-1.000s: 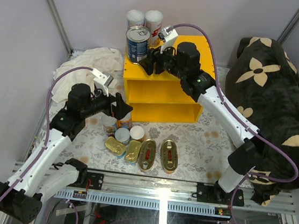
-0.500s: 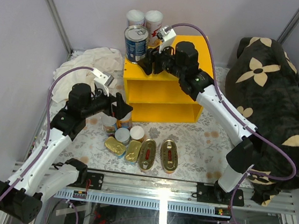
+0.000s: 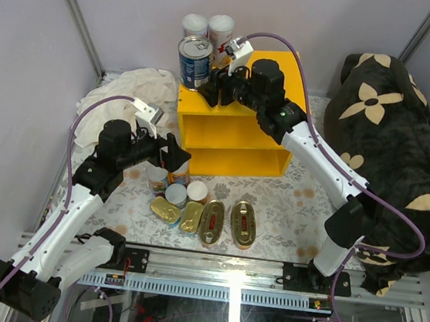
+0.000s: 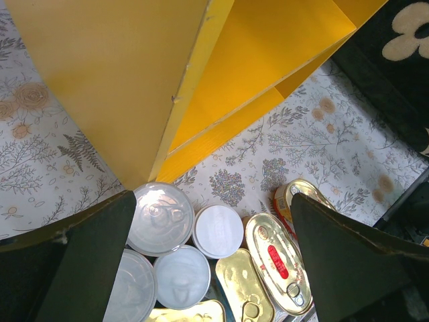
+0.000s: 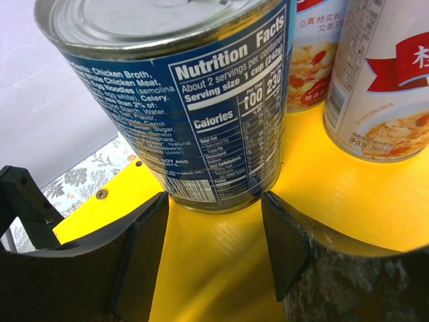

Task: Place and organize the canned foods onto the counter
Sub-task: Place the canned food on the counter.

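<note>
You get bright, even light with soft shadows. Glare on gold tins point(image 3: 212, 221), lower centre of top view. Blue-labelled can point(image 5: 221, 114) label sharp in right wrist view; bottom corners dark, soft.

The right pincer point(image 3: 207, 92) has shifted the blue-labelled can point(image 3: 195, 62) slightly left across the yellow worktop point(image 3: 287, 63).

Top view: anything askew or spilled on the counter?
Nothing spilled or damaged. Only oddity: the blue-labelled can, touched by the right gripper, sits close to the counter top's left edge, by the corner; two white cans stand further in.
</note>
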Available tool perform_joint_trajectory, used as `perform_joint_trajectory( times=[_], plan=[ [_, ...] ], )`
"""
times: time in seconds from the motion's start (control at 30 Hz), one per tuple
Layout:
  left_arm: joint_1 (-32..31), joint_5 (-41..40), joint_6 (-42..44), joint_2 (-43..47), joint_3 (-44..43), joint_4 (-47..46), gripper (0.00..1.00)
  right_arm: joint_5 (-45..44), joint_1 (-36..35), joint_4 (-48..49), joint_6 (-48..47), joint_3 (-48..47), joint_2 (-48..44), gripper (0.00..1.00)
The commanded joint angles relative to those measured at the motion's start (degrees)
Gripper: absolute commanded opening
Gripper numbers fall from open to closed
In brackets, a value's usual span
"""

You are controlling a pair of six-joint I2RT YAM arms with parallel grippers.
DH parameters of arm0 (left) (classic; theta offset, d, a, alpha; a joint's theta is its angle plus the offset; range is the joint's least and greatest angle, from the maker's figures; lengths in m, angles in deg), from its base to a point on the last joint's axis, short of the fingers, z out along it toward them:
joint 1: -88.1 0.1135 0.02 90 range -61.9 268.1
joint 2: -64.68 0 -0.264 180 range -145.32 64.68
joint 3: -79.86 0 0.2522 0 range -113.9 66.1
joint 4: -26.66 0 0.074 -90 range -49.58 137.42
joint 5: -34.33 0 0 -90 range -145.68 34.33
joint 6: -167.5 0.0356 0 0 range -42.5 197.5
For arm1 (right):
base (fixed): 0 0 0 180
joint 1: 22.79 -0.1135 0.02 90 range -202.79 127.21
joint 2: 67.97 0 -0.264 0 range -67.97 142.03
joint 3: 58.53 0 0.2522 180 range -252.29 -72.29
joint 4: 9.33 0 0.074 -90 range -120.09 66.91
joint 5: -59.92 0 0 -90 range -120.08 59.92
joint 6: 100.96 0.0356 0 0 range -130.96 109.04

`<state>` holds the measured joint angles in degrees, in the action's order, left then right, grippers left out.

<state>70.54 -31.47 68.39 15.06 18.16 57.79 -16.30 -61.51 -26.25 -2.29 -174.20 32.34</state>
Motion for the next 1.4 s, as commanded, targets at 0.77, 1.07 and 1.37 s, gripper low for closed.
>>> perform_joint_trajectory(
  times=[0.77, 1.07, 1.37],
  plan=[
    [0.4, -0.4, 1.1, -0.3, -0.9, -0.5, 1.00, -4.1, 0.0, 0.2, 1.5, -0.8, -3.2, 0.85],
    [0.4, -1.8, 0.8, -0.5, -0.3, -1.1, 1.00, -6.2, -0.4, -3.0, 3.0, 21.5, -25.6, 1.00],
    [0.4, -8.5, 0.3, 1.9, 1.3, -3.1, 1.00, -11.5, -1.4, -10.9, 7.5, 42.8, -39.6, 1.00]
  ],
)
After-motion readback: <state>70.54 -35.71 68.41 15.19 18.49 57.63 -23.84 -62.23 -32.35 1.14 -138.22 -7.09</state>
